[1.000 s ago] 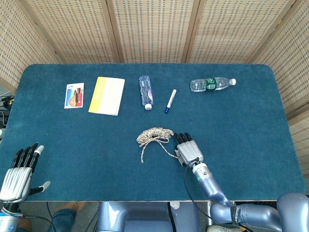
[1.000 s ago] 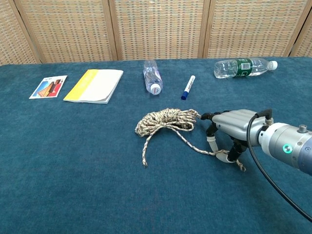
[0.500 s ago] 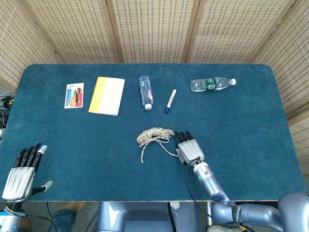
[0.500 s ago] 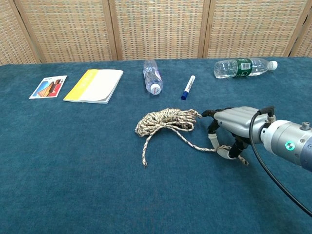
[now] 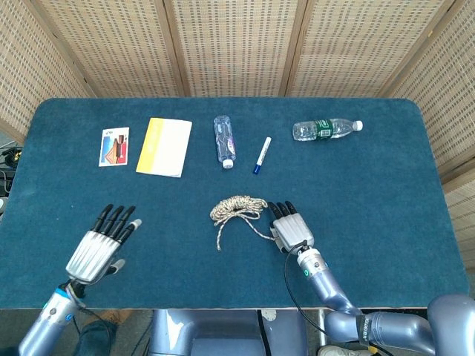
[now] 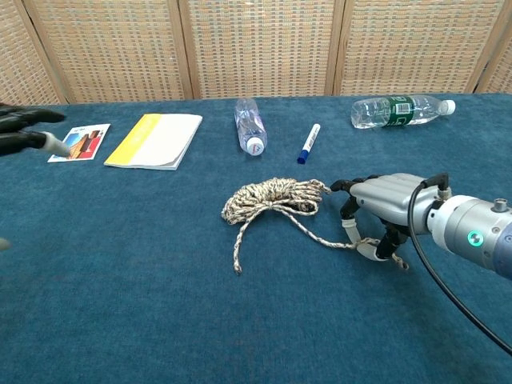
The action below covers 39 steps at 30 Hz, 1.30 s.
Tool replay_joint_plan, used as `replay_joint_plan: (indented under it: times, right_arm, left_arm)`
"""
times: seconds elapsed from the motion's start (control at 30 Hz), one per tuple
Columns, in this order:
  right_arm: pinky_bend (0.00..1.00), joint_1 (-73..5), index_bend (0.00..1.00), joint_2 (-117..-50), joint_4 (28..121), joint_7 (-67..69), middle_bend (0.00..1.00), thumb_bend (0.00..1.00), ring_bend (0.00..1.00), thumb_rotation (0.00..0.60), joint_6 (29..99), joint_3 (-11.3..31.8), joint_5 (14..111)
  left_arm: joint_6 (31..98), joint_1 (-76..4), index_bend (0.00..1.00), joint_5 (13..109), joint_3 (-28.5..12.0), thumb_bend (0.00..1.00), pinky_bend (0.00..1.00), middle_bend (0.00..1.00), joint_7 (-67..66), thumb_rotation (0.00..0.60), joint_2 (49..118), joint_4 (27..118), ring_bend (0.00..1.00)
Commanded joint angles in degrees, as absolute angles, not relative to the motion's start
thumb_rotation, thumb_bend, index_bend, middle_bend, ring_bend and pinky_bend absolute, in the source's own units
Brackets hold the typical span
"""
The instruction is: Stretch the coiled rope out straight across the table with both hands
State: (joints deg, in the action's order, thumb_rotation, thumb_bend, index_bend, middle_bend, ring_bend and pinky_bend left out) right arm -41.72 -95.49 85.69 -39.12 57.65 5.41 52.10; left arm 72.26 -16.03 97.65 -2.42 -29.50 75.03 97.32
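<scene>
Rope [image 5: 237,207] sits mid-desk, bundled in a loose coil, with two tails trailing toward me: one short free end [image 6: 237,254] dropping off the left side of the coil, one longer strand running right to my right hand [image 6: 378,210]. That right hand is arched over the strand's end with its fingers curled down around it; from the chest view I read the thumb and a finger as nipping the rope, though the contact itself is partly hidden under the palm. My left hand [image 5: 100,246] is out over the near left part of the desk [image 5: 371,193], fingers spread, holding nothing, well apart from the coil.

So I judge I'm in the grasping step: one end secured, the other not yet taken, nothing stretched. Next I need the left hand across to that short free end and a firm pinch on it, then both hands drawing apart along the desk so the coil pays out without snagging.

Beyond the rope, along the far side, lie a card [image 5: 113,146], a yellow booklet [image 5: 164,146], a clear bottle [image 5: 224,141], a marker [image 5: 261,154] and a green-labelled bottle [image 5: 326,129], all well clear of my pull line.
</scene>
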Motion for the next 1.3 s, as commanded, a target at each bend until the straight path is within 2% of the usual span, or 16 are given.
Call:
replay_joint_plan:
  times: [0.03, 0.2, 0.63, 0.83, 1.0, 1.3]
  right_arm:
    - [0.01, -41.8, 0.64, -95.4, 85.6, -39.1, 0.00, 0.48, 0.00, 0.600, 57.6, 5.4, 52.0]
    - [0.01, -41.9, 0.64, -95.3, 85.6, -39.2, 0.00, 0.48, 0.00, 0.600, 57.3, 5.4, 51.6]
    - [0.01, -42.9, 0.64, -95.5, 85.2, -39.6, 0.00, 0.48, 0.00, 0.600, 56.1, 5.7, 50.3]
    - [0.01, -43.4, 0.64, -95.8, 84.1, -39.0, 0.00, 0.48, 0.00, 0.600, 55.1, 5.9, 49.6]
    - [0.01, -43.7, 0.64, -95.9, 83.6, -38.3, 0.00, 0.48, 0.00, 0.600, 54.6, 6.2, 49.4]
    - [0.01, -44.2, 0.64, -96.1, 82.7, -37.8, 0.00, 0.48, 0.00, 0.600, 54.2, 6.0, 49.5]
  left_arm:
    - [67.2, -21.4, 0.31, 99.6, -4.3, 0.15, 0.00, 0.00, -30.1, 0.600, 78.9, 93.2, 0.00]
    - [62.5, -26.8, 0.39, 100.2, -5.3, 0.20, 0.00, 0.00, -28.8, 0.600, 82.2, 88.5, 0.00]
    - [53.6, -38.7, 0.45, 101.6, -6.6, 0.23, 0.00, 0.00, -28.2, 0.600, 93.2, 77.8, 0.00]
    - [51.2, -41.9, 0.48, 100.0, -7.1, 0.24, 0.00, 0.00, -30.4, 0.600, 96.7, 75.1, 0.00]
    - [49.5, -43.4, 0.49, 97.8, -7.2, 0.30, 0.00, 0.00, -32.7, 0.600, 98.2, 74.2, 0.00]
    - [48.6, -45.1, 0.50, 95.1, -6.3, 0.30, 0.00, 0.00, -32.5, 0.600, 100.4, 71.4, 0.00]
